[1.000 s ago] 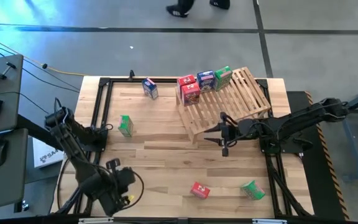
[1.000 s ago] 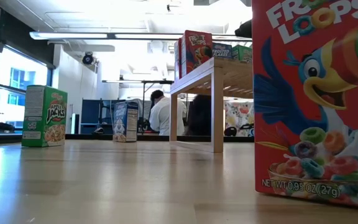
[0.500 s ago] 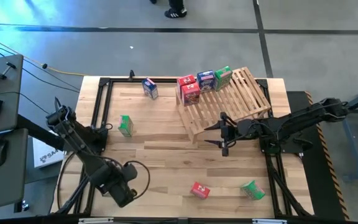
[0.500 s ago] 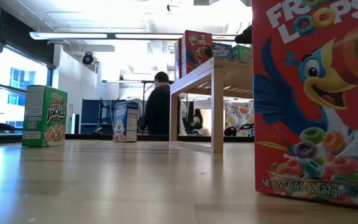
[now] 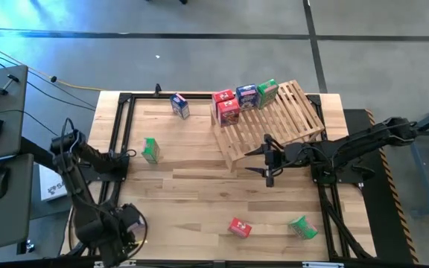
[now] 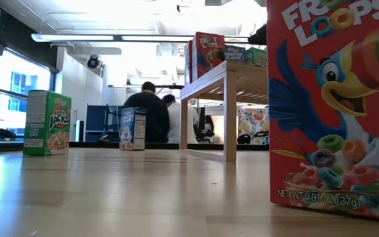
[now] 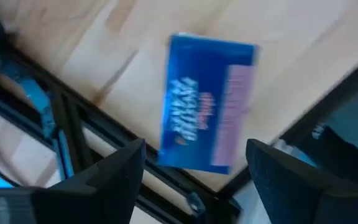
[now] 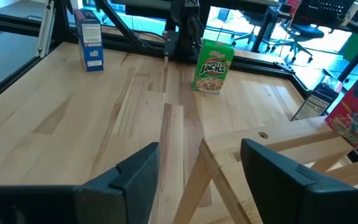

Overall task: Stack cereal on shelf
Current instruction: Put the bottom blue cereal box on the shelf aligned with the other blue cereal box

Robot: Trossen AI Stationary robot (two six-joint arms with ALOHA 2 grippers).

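Blue cereal box [image 7: 207,102] lies blurred beyond left fingers [image 7: 123,171], spread; right fingers [image 8: 145,171] spread.

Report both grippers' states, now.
Left gripper: open, holding nothing, above a blue box lying flat.
Right gripper: open, empty, by the shelf.

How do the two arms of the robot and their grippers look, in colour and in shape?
Both arms are dark, almost black, built of jointed segments. Black cables loop loosely beside the left arm; the right arm is slimmer. Each of the left gripper and the right gripper has two flat, dark, matte fingers with angled edges. I can make out no markings on them.
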